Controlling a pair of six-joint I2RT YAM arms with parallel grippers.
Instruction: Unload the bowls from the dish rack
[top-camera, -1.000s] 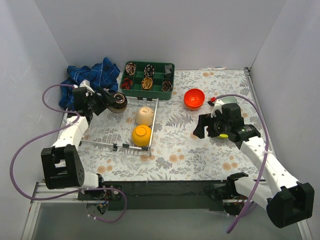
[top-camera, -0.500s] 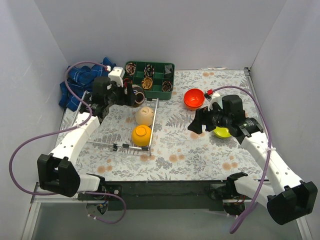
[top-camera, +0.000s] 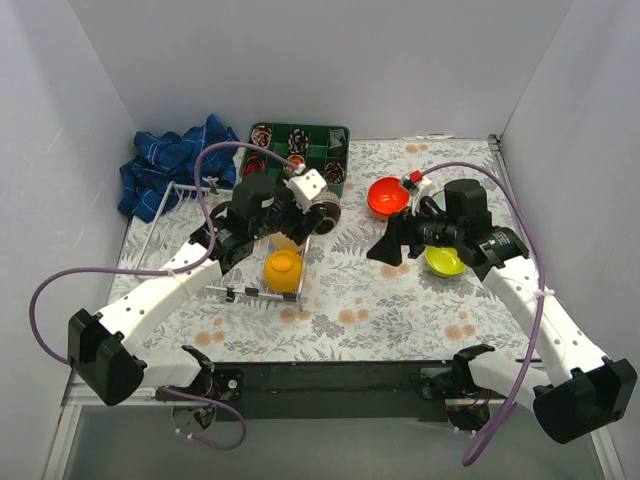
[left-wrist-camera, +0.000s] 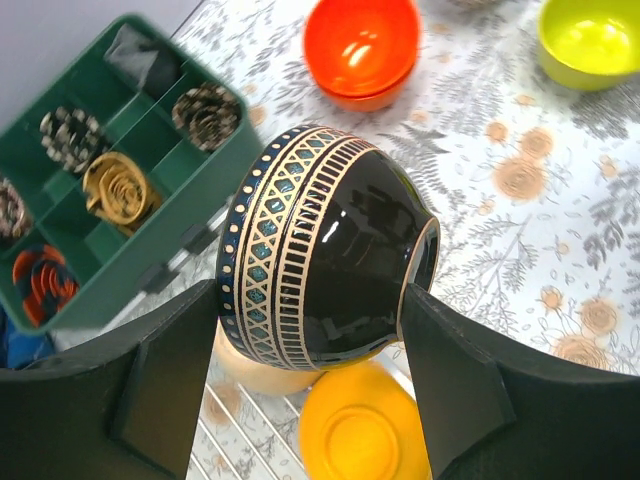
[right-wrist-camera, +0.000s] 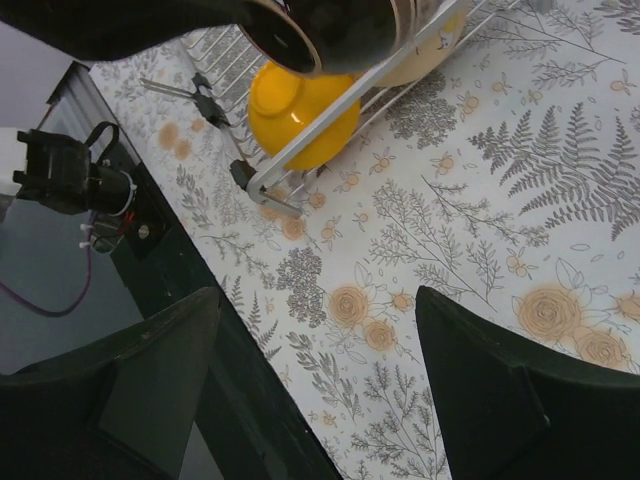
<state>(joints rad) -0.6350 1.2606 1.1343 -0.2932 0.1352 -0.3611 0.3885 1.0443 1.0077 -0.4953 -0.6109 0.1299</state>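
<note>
My left gripper (top-camera: 315, 212) is shut on a dark brown bowl (left-wrist-camera: 330, 250) with a cream and teal lattice band, holding it in the air over the right side of the white wire dish rack (top-camera: 215, 275). Under it in the rack lie a beige bowl (left-wrist-camera: 250, 370) and a yellow-orange bowl (top-camera: 283, 270), the latter upside down. On the table right of the rack sit an orange-red bowl (top-camera: 387, 196) and a lime green bowl (top-camera: 445, 261). My right gripper (top-camera: 385, 247) is open and empty above the table, right of the rack and left of the lime bowl.
A green compartment tray (top-camera: 297, 158) with small coiled items stands at the back, just behind the rack. A blue checked cloth (top-camera: 165, 165) lies at the back left. The table's near edge (right-wrist-camera: 190, 300) and a black frame show under my right gripper.
My left gripper has carried the dark brown bowl from the middle of the rack's back edge rightward over the rack's right side. My right arm shifted left, uncovering the lime green bowl.
</note>
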